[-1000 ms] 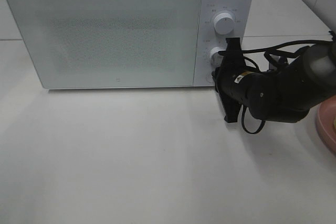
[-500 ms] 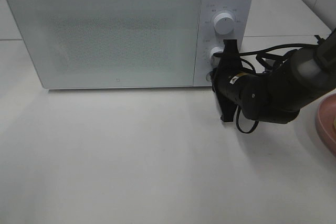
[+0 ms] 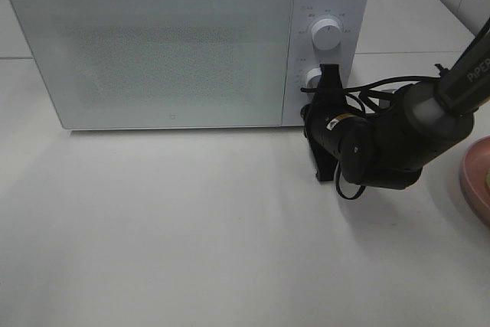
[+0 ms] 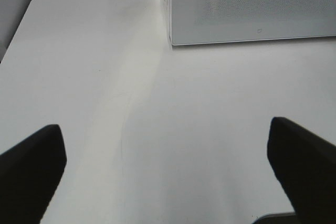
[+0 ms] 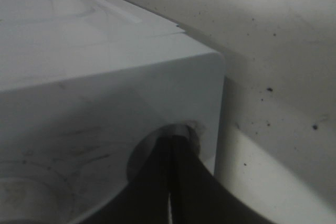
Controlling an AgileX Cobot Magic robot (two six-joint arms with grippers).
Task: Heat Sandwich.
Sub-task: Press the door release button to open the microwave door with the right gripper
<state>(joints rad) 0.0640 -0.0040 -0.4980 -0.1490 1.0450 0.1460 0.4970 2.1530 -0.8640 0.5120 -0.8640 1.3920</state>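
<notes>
Microwave (image 3: 153, 51) stands along the far edge of the bench (image 3: 191, 250), door closed. The right fingers (image 5: 155, 182) are pressed together, their tips at a round recess (image 5: 191, 129) in the lower left corner of its control panel, apparently touching it. The left fingers (image 4: 31, 166) are spread wide above the bench near the microwave's front left corner. A pink plate (image 3: 476, 181) sits at the bench's right side; where the sandwich lies I cannot tell.
</notes>
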